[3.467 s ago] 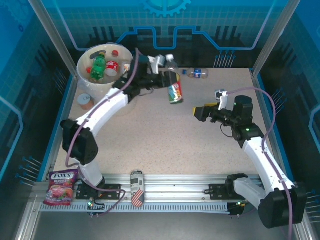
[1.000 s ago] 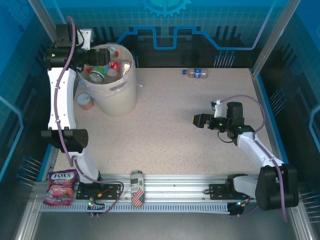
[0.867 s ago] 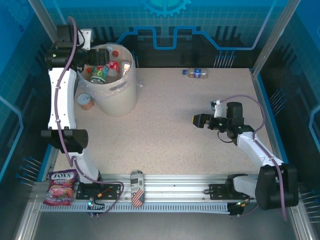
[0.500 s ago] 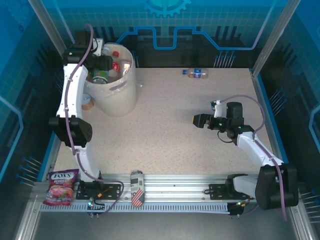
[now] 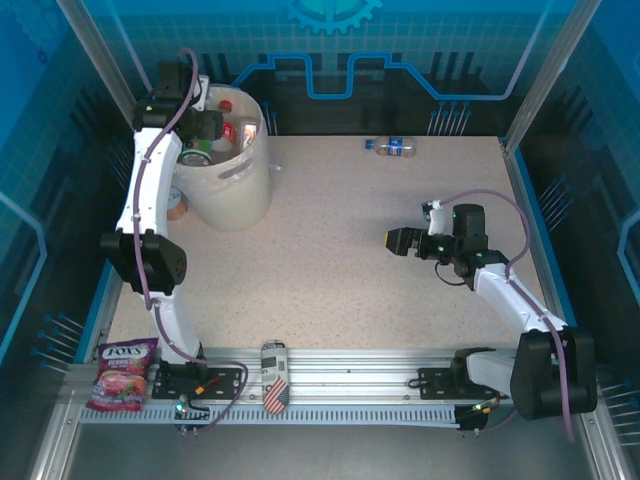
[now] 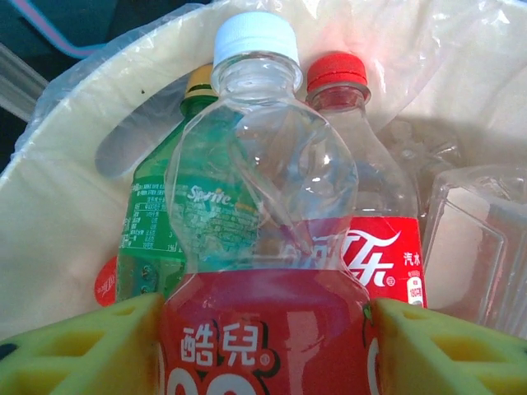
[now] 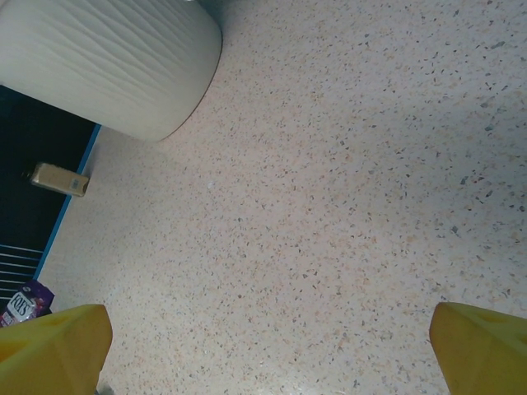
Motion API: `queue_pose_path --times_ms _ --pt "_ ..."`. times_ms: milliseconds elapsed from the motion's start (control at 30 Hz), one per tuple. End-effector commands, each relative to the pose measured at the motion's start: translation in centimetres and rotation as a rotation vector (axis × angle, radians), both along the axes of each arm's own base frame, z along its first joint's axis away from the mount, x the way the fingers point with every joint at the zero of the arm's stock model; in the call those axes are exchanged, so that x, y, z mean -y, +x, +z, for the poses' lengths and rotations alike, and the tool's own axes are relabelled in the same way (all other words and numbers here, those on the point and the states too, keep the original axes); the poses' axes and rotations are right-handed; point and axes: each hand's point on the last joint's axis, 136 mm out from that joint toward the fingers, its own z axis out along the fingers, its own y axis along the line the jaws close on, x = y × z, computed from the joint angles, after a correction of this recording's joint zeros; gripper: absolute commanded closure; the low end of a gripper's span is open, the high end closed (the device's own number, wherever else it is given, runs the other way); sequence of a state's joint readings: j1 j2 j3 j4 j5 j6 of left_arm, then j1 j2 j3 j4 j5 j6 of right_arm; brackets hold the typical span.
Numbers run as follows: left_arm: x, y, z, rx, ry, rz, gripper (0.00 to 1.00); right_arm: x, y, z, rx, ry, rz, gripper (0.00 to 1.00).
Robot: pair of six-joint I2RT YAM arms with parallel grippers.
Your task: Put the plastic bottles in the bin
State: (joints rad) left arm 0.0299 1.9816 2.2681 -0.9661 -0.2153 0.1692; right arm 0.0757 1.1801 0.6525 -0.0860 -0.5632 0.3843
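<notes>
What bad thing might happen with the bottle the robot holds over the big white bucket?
1. The clear white-capped, red-labelled plastic bottle in the left pincer hangs over the round cream-white plastic bin, above a green plastic bottle and a red-capped plastic bottle; dropped, it might bounce off them and out.
2. The small blue-labelled plastic bottle lies at the far edge of the speckled table; a clumsy nudge might roll it off.
</notes>
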Motion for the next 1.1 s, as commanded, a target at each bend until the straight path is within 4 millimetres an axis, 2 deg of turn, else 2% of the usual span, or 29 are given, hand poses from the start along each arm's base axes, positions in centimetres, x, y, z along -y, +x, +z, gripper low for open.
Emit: queue_pose_path --times_ms 0,133,267,433,633,733,767,867,967,1067 --pt "-2.6 -0.9 -3.2 -0.113 0.077 0.068 0.24 0.3 0.5 1.2 0.045 -0.025 -0.012 0.00" --pt "-1.9 -0.9 -1.8 -0.074 0.037 0.050 0.10 0.6 0.6 1.6 0.058 -0.035 -0.028 0.00" --pt "-0.6 -1.1 0.0 -0.019 -0.029 0.014 0.03 0.7 1.0 2.2 0.073 -0.037 -0.038 0.00" --pt "0.8 -1.8 3.6 0.072 -0.094 -0.024 0.01 1.2 2.1 3.4 0.099 -0.056 -0.073 0.00" --pt "1.9 -3.4 7.0 0.134 -0.076 -0.050 0.01 3.2 4.9 4.4 0.133 -0.156 -0.176 0.01" --pt "2.4 -4.4 8.2 0.156 -0.064 -0.050 0.01 4.1 6.8 4.5 0.147 -0.213 -0.223 0.02" --pt "2.5 -4.9 8.6 0.163 -0.062 -0.047 0.01 4.5 8.0 5.5 0.174 -0.232 -0.246 0.03" --pt "4.0 -6.7 9.7 0.195 -0.064 -0.059 0.01 5.5 10.9 5.7 0.196 -0.296 -0.292 0.06" --pt "7.1 -8.7 10.3 0.247 -0.111 -0.106 0.01 6.5 14.3 4.9 0.189 -0.354 -0.338 0.08" --pt "11.5 -10.9 9.8 0.286 -0.192 -0.194 0.01 6.7 18.0 3.8 0.178 -0.358 -0.363 0.10"
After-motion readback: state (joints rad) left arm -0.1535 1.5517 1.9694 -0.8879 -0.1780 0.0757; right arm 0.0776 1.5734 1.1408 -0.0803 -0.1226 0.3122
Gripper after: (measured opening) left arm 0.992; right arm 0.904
